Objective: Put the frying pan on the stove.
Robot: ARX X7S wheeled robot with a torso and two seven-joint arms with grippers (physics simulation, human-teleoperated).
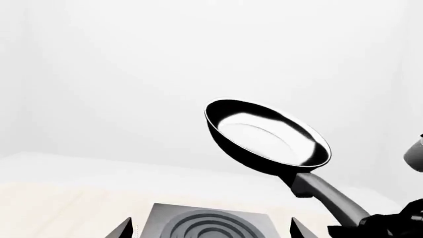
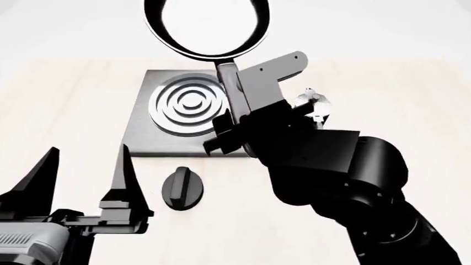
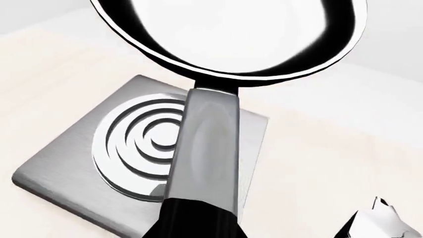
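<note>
Nearest the head camera: left hand, fingers spread wide, nothing between them, idle above the counter. Just beyond, a small round black knob lying on the counter in front of the stove. Right hand clenched on the handle of the frying pan, though the fingertips themselves sit hidden behind the wrist body. Pan held in the air, raised well clear of the stove and out past its far edge, tilted with the shiny inside turned toward the cameras; handle stretching back over the ringed middle. Probably rigid and fairly heavy at the bowl end, so a long lever on the wrist; glossy handle likely slippery, prone to twisting in the grip. Best held firmly; the grip now is near the handle's free end. Still to do: levelling and lowering onto the rings.
</note>
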